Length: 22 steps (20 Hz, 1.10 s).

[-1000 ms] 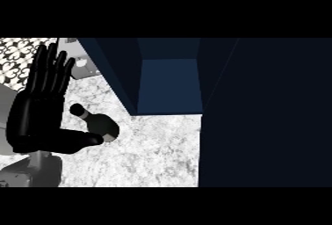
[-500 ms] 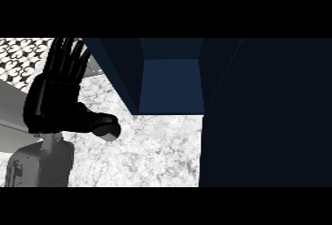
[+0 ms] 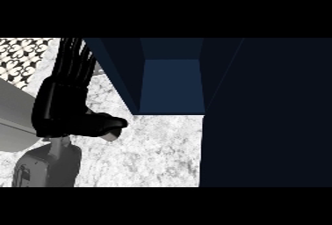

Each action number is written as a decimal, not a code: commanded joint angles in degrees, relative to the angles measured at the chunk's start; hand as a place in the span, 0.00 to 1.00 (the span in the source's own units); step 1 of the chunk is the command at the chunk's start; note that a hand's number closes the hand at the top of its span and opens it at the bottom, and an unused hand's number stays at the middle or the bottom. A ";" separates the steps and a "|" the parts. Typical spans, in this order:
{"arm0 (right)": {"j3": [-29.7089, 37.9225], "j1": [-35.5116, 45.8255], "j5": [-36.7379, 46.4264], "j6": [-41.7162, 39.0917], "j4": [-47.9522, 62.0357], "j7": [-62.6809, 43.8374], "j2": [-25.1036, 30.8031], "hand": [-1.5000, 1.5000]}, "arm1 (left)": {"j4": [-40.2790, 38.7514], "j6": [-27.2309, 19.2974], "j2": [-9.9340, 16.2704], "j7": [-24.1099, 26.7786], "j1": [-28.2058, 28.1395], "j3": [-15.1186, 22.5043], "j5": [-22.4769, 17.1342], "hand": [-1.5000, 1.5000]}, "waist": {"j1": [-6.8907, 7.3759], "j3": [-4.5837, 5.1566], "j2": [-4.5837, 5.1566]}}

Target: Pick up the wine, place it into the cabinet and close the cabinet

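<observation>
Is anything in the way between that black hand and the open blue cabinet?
Nothing visible. Only the counter lies between the left hand and the cabinet, whose compartment stands open. The wine bottle is in the left hand, mostly hidden in this view.

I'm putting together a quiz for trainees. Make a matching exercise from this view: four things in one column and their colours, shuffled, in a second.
Things:
1. left hand
2. cabinet
3. counter
4. left forearm

Colours:
a. dark blue
b. black
c. mottled white
d. grey

Pairs: 1-b, 2-a, 3-c, 4-d
</observation>
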<state>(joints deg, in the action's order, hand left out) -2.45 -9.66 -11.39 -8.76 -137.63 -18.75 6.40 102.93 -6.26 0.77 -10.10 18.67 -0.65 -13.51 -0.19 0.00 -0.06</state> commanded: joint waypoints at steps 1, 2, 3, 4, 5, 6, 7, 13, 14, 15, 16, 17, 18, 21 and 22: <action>-0.94 -2.54 -0.53 -1.96 -3.16 -0.65 -0.54 0.00 | 0.42 -0.60 -0.09 0.27 -0.63 0.91 1.24 0.00 | -0.05 0.00 0.00; 2.61 2.54 -2.41 -0.27 -0.35 -2.48 0.27 0.00 | 5.25 0.81 0.11 -0.73 -5.66 1.47 -0.39 0.00 | 0.21 0.00 0.00; 0.46 -3.17 -1.65 -3.37 -0.82 2.60 -1.15 0.00 | 1.03 -1.16 0.23 0.17 -0.10 0.03 1.16 0.00 | -0.09 -0.01 0.01; -0.19 0.51 -0.64 0.24 -4.47 -4.47 -0.79 0.00 | 6.46 -0.58 0.65 -2.84 -4.43 1.21 0.36 0.00 | 0.14 0.01 -0.03; -2.90 3.53 2.80 1.14 0.26 -3.29 -2.28 0.00 | 2.55 -0.45 0.00 0.99 -3.84 0.83 1.29 0.00 | 0.17 0.01 0.03; -2.34 0.15 1.98 0.37 -2.32 -2.89 -2.37 0.00 | 0.61 -3.37 -0.73 0.24 -0.28 2.59 2.42 0.00 | -0.06 0.00 0.02; 2.83 1.38 -2.81 -2.33 -0.84 -1.85 0.20 0.00 | 2.28 -0.63 1.00 -0.26 -3.38 0.36 1.33 0.00 | 0.05 0.00 0.02; -0.87 4.44 1.62 0.11 -0.60 -4.95 -1.78 0.00 | 2.79 -1.59 2.18 -1.92 -4.70 -0.20 1.37 0.00 | 0.13 0.00 0.02; 0.57 7.44 -0.14 2.19 -2.45 -9.30 -1.18 0.00 | 3.72 -1.64 2.18 -2.00 -5.16 -0.34 1.20 0.00 | 0.17 0.01 0.02; 3.99 7.59 -3.54 0.85 -2.41 -9.41 0.35 0.00 | 0.37 -1.58 2.39 -0.22 -2.85 -1.83 1.11 0.00 | 0.05 0.01 0.04; 1.63 5.89 0.00 -0.49 1.20 -4.05 -1.50 0.00 | 4.57 -1.80 2.59 -2.60 -6.09 -0.79 1.33 0.00 | 0.17 0.00 0.02; 3.40 6.67 -3.70 1.17 -4.29 -10.91 -0.05 0.00 | 4.91 -2.19 3.03 -3.71 -5.95 -1.26 1.34 0.00 | 0.12 0.00 -0.01; 1.81 4.82 -0.85 -0.41 -0.34 -4.81 -1.91 0.00 | 3.82 -1.10 2.68 -1.67 -7.70 -1.30 0.98 0.00 | 0.12 0.00 0.02; 2.15 3.18 -0.83 -1.44 -2.03 -5.12 -1.35 0.00 | 3.11 1.15 4.23 0.92 -9.73 -3.77 -0.21 0.00 | 0.07 0.00 0.01; 1.43 3.91 -0.18 -1.35 0.25 -4.74 -1.93 0.00 | 1.20 1.80 4.57 1.81 -9.74 -4.21 -0.07 0.00 | 0.09 0.00 0.03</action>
<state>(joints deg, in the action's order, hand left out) -1.25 -4.42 -10.78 -9.15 -137.41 -24.20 4.89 105.48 -6.23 3.71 -9.28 10.09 -2.48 -12.52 -0.06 0.00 -0.04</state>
